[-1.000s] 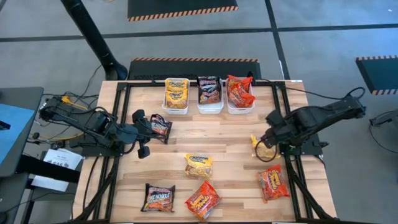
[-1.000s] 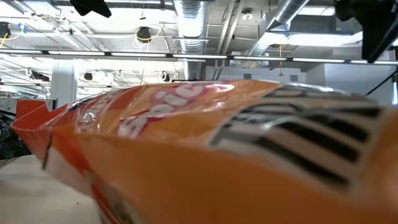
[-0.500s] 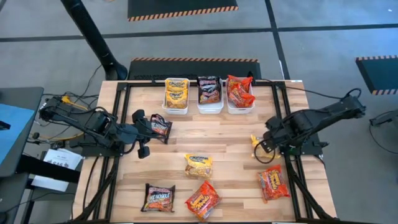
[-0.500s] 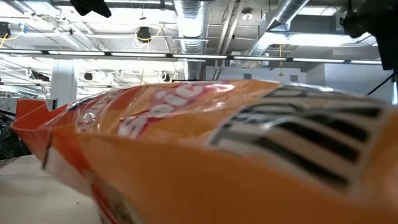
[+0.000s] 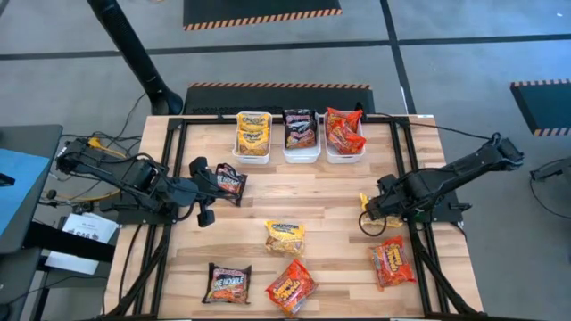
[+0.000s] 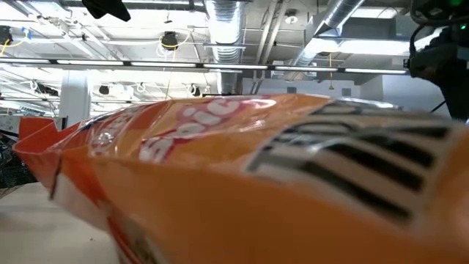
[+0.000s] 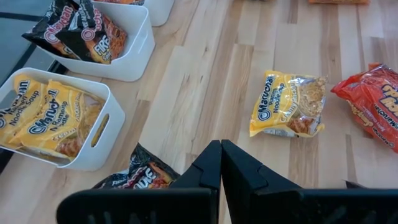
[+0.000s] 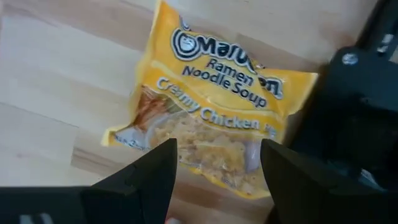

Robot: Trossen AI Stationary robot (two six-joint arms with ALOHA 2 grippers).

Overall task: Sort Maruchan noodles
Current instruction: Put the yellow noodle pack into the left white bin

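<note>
My left gripper [image 5: 217, 184] sits at the table's left side, shut, with a dark packet [image 5: 231, 182] on the table well below its fingers; the same dark packet [image 7: 138, 176] peeks out beside the shut fingers in the left wrist view. My right gripper [image 5: 375, 210] is open at the right side, low over a yellow Creamy Chicken packet [image 8: 211, 118] lying flat on the wood. Its fingers stand on either side of that packet's near part without visibly touching it. Loose on the table lie two yellow packets [image 5: 285, 236], two dark ones [image 5: 227, 283] and two red ones [image 5: 291, 287] [image 5: 391, 261]. My left gripper is shut on nothing, high above the dark packet, coming level from the table's left. The fingers [image 7: 208, 165] do not touch the packet. The packet sticks out past the fingertips toward the right, lying on the wood.
Three white bins stand at the far edge, holding yellow [image 5: 253, 134], dark [image 5: 301, 131] and red [image 5: 344, 134] packets. A red-orange packet [image 6: 242, 176] right in front of the low camera blocks the lower half or so of that view. Bare wood lies mid-table.
My right gripper has moved down and toward the table's near edge, ending low over the yellow packet at the right side. The left arm and the dark packet have kept still.
</note>
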